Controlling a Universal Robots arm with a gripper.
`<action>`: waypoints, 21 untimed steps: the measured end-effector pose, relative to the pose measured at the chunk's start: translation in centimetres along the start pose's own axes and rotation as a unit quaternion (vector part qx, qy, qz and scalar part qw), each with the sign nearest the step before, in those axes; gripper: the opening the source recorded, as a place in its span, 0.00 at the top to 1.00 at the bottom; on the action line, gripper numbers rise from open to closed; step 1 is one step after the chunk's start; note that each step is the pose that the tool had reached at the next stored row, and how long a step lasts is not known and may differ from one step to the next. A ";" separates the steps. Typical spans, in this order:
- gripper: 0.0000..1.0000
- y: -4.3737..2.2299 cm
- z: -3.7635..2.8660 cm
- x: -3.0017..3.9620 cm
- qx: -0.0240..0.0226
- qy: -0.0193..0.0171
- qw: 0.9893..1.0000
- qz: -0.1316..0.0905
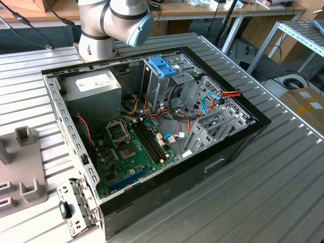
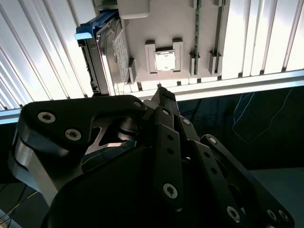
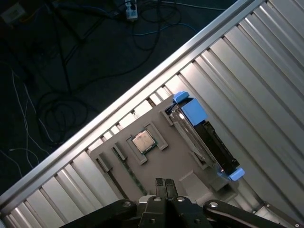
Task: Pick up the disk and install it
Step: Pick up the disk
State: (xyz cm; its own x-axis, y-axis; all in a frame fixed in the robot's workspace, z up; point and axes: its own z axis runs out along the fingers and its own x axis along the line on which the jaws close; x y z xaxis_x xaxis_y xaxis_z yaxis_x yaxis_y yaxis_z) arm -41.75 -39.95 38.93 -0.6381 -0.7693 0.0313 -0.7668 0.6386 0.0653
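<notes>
The disk (image 3: 204, 137) stands on its edge in a slot of a grey holder plate (image 3: 166, 164), with blue plastic frame pieces at both ends. In the second wrist view the disk (image 2: 108, 57) shows its labelled face beside the same plate (image 2: 185, 33). My gripper (image 3: 165, 182) hangs above the plate, off to one side of the disk and apart from it. Its two fingertips (image 2: 163, 93) are pressed together with nothing between them. In the exterior view the arm (image 1: 115, 20) stands behind the open computer case (image 1: 238, 142).
A square chip (image 3: 142, 142) sits in a pocket of the holder plate. Inside the case are a blue latch on a silver cage (image 1: 163, 66), a grey box with a white label (image 1: 94, 86) and a green board (image 1: 129, 152). The ribbed metal table's edge (image 3: 142, 90) runs close to the plate.
</notes>
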 end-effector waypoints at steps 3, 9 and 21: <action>0.89 0.00 0.00 0.00 0.000 0.000 1.000 -0.003; 0.89 0.00 0.00 0.00 0.000 0.001 1.000 -0.009; 0.89 0.00 0.00 0.00 0.001 0.002 1.000 -0.023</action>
State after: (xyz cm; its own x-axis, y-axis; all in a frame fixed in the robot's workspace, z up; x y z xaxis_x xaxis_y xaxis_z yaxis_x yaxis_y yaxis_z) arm -41.75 -39.94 38.93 -0.6012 -0.7985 0.0315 -0.7959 0.6019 0.0652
